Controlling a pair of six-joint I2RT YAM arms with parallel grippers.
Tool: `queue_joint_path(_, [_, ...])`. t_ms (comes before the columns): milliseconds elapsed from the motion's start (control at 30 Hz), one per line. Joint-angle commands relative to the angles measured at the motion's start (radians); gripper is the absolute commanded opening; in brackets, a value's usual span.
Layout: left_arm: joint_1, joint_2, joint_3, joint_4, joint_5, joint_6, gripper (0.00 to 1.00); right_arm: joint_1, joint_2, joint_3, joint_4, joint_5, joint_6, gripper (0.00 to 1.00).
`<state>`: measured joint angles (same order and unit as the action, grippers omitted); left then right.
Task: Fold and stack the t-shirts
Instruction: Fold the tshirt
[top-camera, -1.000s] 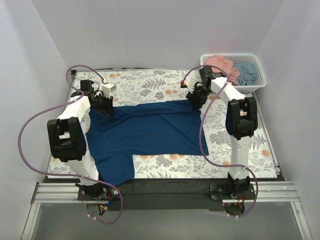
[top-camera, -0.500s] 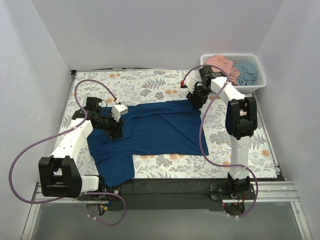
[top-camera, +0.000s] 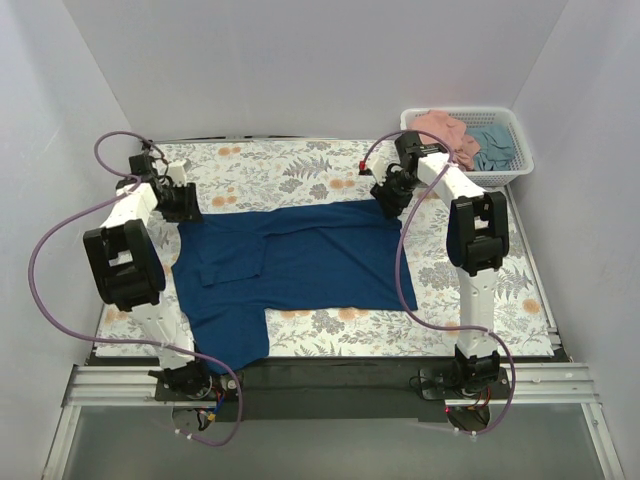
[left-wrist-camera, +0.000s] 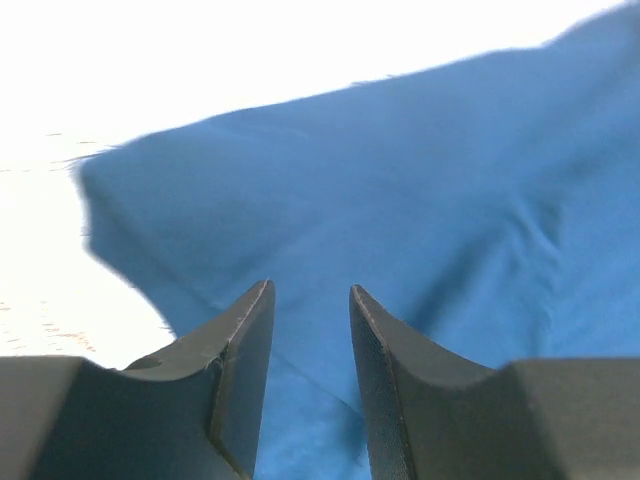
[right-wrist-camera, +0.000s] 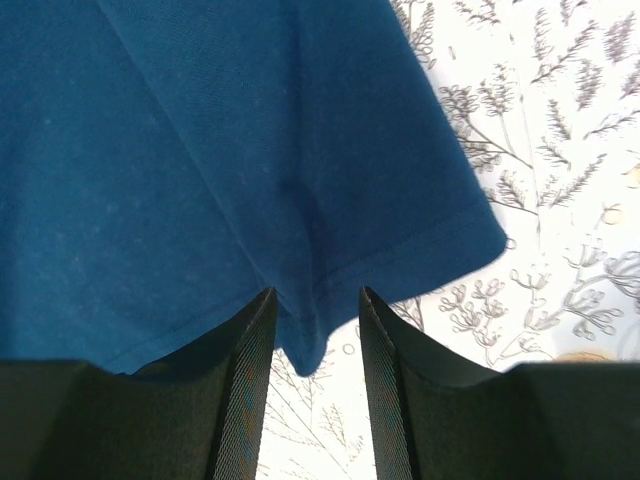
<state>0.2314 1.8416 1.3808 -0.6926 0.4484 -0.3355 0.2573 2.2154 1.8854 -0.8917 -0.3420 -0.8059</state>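
Note:
The dark navy t-shirt (top-camera: 310, 260) lies spread flat on the floral table, with a flap folded in on its left part and one sleeve reaching toward the near edge. My left gripper (top-camera: 188, 205) is at the shirt's far left corner. In the left wrist view (left-wrist-camera: 310, 290) its jaws stand open over the blue cloth (left-wrist-camera: 400, 180). My right gripper (top-camera: 388, 205) is at the far right corner. In the right wrist view (right-wrist-camera: 315, 292) its jaws are open, and the shirt's hem corner (right-wrist-camera: 310, 340) lies loose between them. The salmon pink shirt (top-camera: 445, 130) and the teal shirt (top-camera: 492, 145) lie in the basket.
The white lattice basket (top-camera: 515, 172) stands at the far right corner of the table. The floral table cover (top-camera: 280, 170) shows bare behind the shirt and along the right side. White walls enclose the table on three sides.
My left gripper moved inward over the shirt, left a folded flap there, then went back out to the far left corner. My right gripper has hardly moved.

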Motion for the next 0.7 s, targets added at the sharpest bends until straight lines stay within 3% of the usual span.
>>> queue_joint_path(0, [0.063, 0.051, 0.116, 0.015, -0.051, -0.122, 0.38, 0.010, 0.016, 0.040, -0.015, 0.007, 0.034, 0.45])
queue_joint_path(133, [0.100, 0.143, 0.219, -0.012, -0.057, -0.140, 0.46, -0.007, 0.050, 0.118, -0.016, 0.008, 0.074, 0.46])
queue_joint_path(300, [0.103, 0.217, 0.284, -0.015, -0.051, -0.168, 0.47, -0.018, 0.082, 0.216, -0.016, -0.011, 0.134, 0.46])
queue_joint_path(667, [0.103, 0.301, 0.322, -0.015, -0.019, -0.238, 0.46, -0.009, 0.101, 0.150, -0.015, -0.022, 0.129, 0.48])
